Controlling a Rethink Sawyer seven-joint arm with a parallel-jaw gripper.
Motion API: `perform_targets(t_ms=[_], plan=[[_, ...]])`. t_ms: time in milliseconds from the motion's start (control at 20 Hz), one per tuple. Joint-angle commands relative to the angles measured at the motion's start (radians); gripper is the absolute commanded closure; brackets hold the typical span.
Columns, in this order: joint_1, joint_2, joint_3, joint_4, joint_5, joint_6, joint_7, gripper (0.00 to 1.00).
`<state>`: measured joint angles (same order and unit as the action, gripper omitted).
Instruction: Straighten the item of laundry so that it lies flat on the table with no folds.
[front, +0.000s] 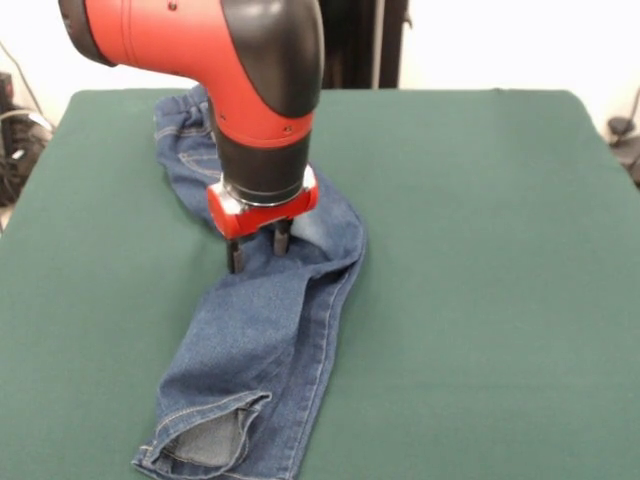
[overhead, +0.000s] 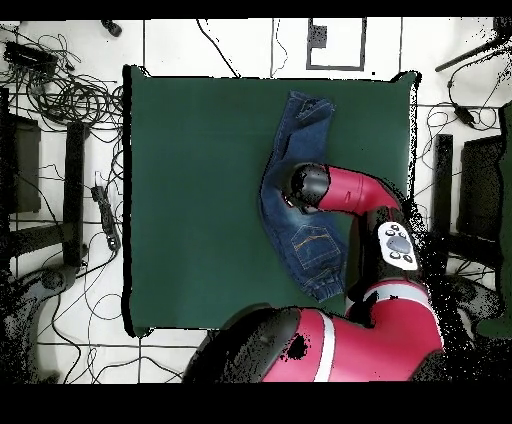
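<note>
Jeans (front: 262, 330) lying lengthwise on green tabletop (front: 480, 300), long axis running from waistband at far-left, near the pedestal side, to cuffs at near edge, bent slightly mid-length; legs folded one over the other. Front view only: gripper (front: 258, 247) over the upper legs, fingers (front: 234, 255) apart, tips at the denim, contact unclear; near cuff turned up, showing paler inside. Overhead only: orange-stitched back pocket; arm (overhead: 345, 190) hiding the gripper.
</note>
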<state>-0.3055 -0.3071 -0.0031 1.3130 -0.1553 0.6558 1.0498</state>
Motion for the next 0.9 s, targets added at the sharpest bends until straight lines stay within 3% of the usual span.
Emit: perform_targets(t_ms=[50,450,500,650,900], plan=[[-0.051,0.288,0.126,-0.045,0.026,-0.090,0.134,0.00],[-0.049,0.310,0.117,-0.063,0.035,-0.065,0.118,0.00],[-0.036,0.310,0.100,-0.069,0.031,-0.062,0.142,1.00],[-0.046,0.300,0.110,-0.041,0.011,-0.150,0.140,1.00],[-0.046,0.298,0.113,-0.040,0.000,-0.172,0.127,1.00]])
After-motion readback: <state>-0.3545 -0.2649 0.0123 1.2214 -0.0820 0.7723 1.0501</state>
